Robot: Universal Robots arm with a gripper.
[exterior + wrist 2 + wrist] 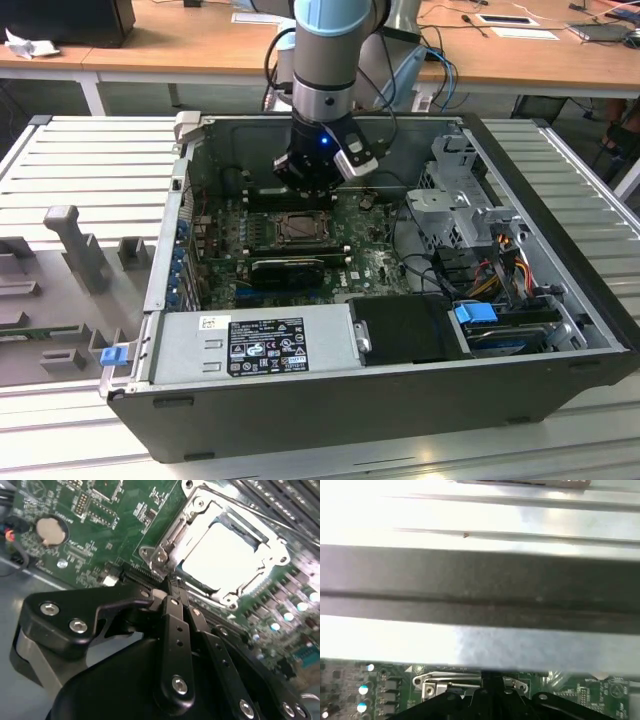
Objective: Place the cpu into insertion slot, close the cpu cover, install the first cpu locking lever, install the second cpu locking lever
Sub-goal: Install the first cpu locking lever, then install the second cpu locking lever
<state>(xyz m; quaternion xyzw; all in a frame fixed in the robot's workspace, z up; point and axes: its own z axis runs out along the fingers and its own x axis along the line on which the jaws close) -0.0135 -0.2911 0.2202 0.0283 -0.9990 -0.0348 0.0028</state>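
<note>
Hovering gripper [172,592] — cpu cover [200,527] adjacent.

In the exterior view the gripper showed below the arm's wrist, and the chip [299,229] in its socket [297,232] was too small to judge. In the second wrist view glare washed out the chip's top [227,555], and the picture's edge cut off the gripper's [172,591] black body. The levers beside the metal cover [200,522] could not be told as latched or free. In the first wrist view the computer case's wall [480,587] hid most of the circuit board [390,685].
</note>
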